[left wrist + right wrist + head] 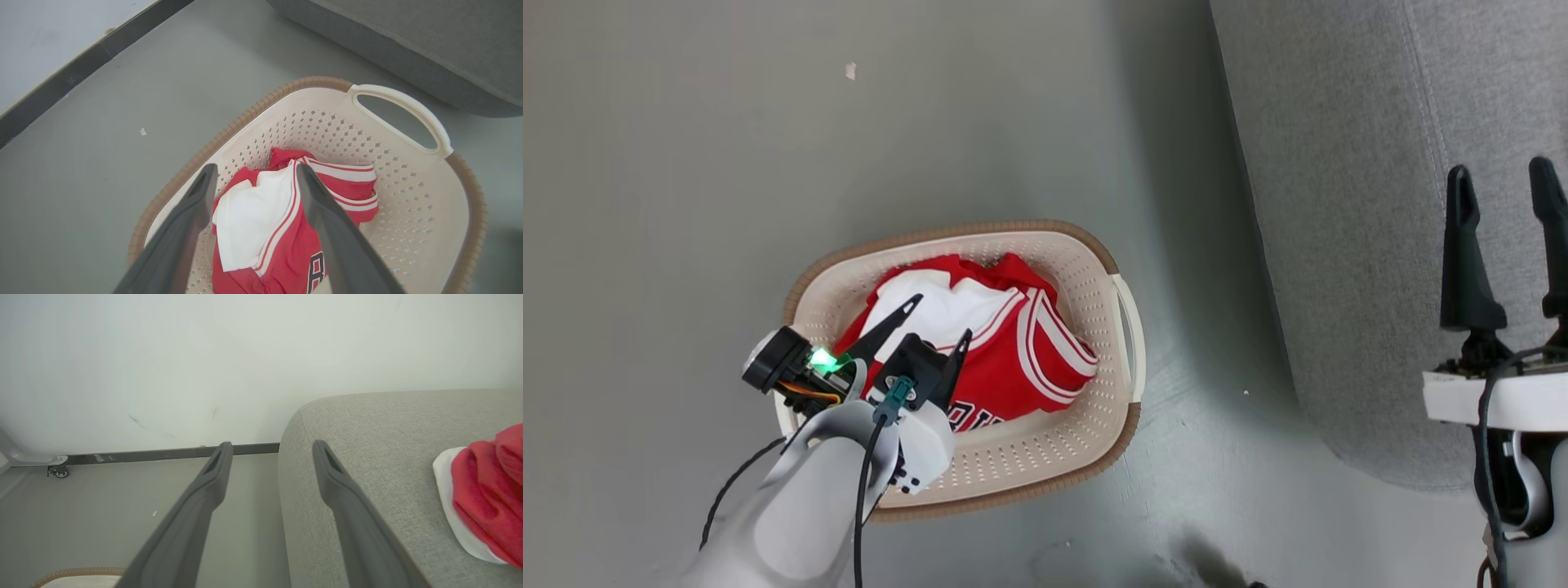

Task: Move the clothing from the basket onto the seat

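Left fingers (327,228) stood wide, empty, over jersey (282,253) in basket (408,196); right fingers (345,506) also wide, empty; seat (367,428) at 3 o'clock held one garment (482,490).

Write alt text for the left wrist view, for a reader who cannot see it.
The left claw, its two dark fingers spread open, hangs over a crumpled red-and-white jersey lying in a cream perforated basket with a tan rim. The basket stands on a grey floor, with the edge of a grey sofa beyond it.

Matt plastic basket (1086,286), soft clothing (1013,359) (seat (1339,204) woven).
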